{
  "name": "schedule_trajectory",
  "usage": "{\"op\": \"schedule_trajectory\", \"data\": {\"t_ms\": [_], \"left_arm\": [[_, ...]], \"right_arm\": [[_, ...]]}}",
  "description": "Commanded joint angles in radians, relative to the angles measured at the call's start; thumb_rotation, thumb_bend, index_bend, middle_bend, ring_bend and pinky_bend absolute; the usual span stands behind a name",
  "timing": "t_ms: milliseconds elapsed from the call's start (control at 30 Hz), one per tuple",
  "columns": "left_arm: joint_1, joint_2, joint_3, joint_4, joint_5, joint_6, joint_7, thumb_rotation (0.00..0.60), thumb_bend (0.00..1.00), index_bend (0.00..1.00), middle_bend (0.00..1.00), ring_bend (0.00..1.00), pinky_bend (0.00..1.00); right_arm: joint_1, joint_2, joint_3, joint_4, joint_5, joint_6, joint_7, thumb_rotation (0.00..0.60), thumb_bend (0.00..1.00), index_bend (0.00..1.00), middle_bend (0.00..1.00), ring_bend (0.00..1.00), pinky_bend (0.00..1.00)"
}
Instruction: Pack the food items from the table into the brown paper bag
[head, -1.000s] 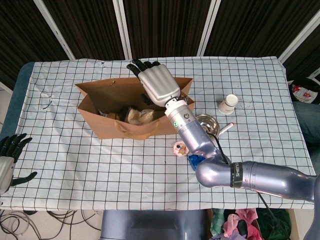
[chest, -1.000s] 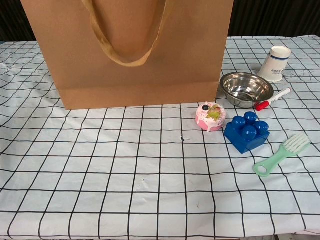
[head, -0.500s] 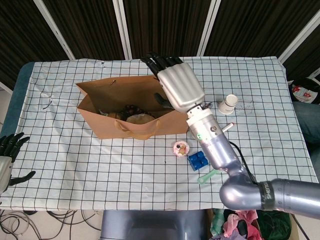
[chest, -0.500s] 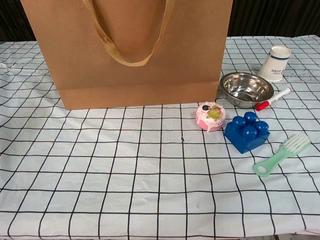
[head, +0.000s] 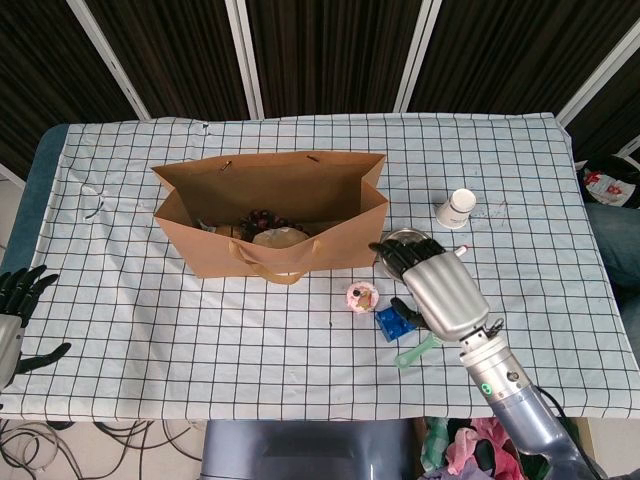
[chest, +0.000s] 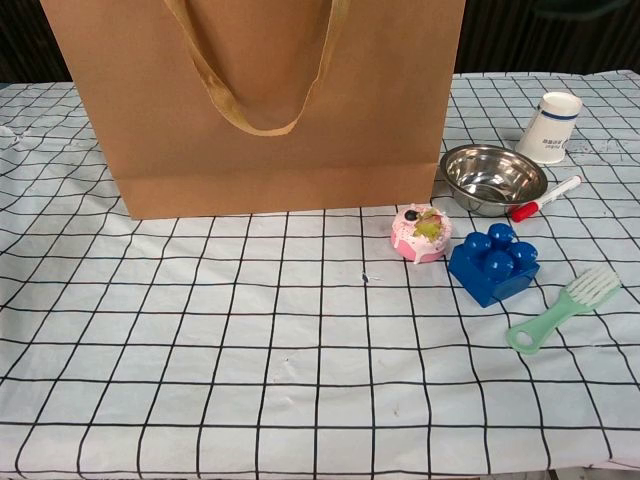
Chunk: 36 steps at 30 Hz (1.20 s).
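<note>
One hand (head: 438, 290) spread, hovering beside bag (head: 270, 215)

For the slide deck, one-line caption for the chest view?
Brown paper bag on the checkered tablecloth, with a pink cake, blue block, steel bowl and green brush beside it.

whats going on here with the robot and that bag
A two-armed robot is packing food into a paper bag, which already holds a few items. Its right robot hand hovers empty over the blue block, near the pink cake on the table. The left robot hand sits idle and open at the table's edge.
</note>
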Motion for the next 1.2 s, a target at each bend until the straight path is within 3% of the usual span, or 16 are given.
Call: {"op": "schedule_trajectory", "data": {"t_ms": [33, 167, 333, 667, 967, 1200], "left_arm": [[0.000, -0.001, 0.001, 0.000, 0.002, 0.000, 0.001, 0.600, 0.05, 0.14, 0.05, 0.00, 0.01], [0.000, 0.000, 0.003, 0.000, 0.009, 0.000, 0.000, 0.600, 0.05, 0.14, 0.05, 0.00, 0.01], [0.001, 0.000, 0.000, 0.005, 0.004, 0.003, -0.004, 0.600, 0.05, 0.14, 0.05, 0.00, 0.01], [-0.004, -0.007, -0.004, 0.004, -0.006, -0.008, 0.019, 0.600, 0.05, 0.14, 0.05, 0.00, 0.02], [-0.003, -0.004, -0.007, 0.000, -0.018, -0.012, 0.023, 0.600, 0.05, 0.14, 0.05, 0.00, 0.02], [-0.004, -0.002, -0.007, -0.002, -0.023, -0.019, 0.026, 0.600, 0.05, 0.14, 0.05, 0.00, 0.03]], "right_arm": [[-0.032, -0.097, -0.048, 0.036, -0.027, -0.027, -0.018, 0.600, 0.26, 0.22, 0.27, 0.36, 0.39], [-0.021, -0.175, -0.045, 0.075, 0.007, -0.076, -0.032, 0.600, 0.26, 0.28, 0.32, 0.39, 0.40], [0.007, -0.259, -0.021, 0.145, 0.066, -0.143, -0.024, 0.600, 0.26, 0.28, 0.31, 0.39, 0.40], [0.081, -0.367, 0.020, 0.318, 0.246, -0.264, -0.054, 0.600, 0.26, 0.21, 0.20, 0.27, 0.31], [0.115, -0.451, 0.017, 0.461, 0.358, -0.294, -0.098, 0.600, 0.26, 0.20, 0.17, 0.22, 0.27], [0.127, -0.507, -0.001, 0.551, 0.373, -0.289, -0.141, 0.600, 0.25, 0.20, 0.17, 0.20, 0.26]]}}
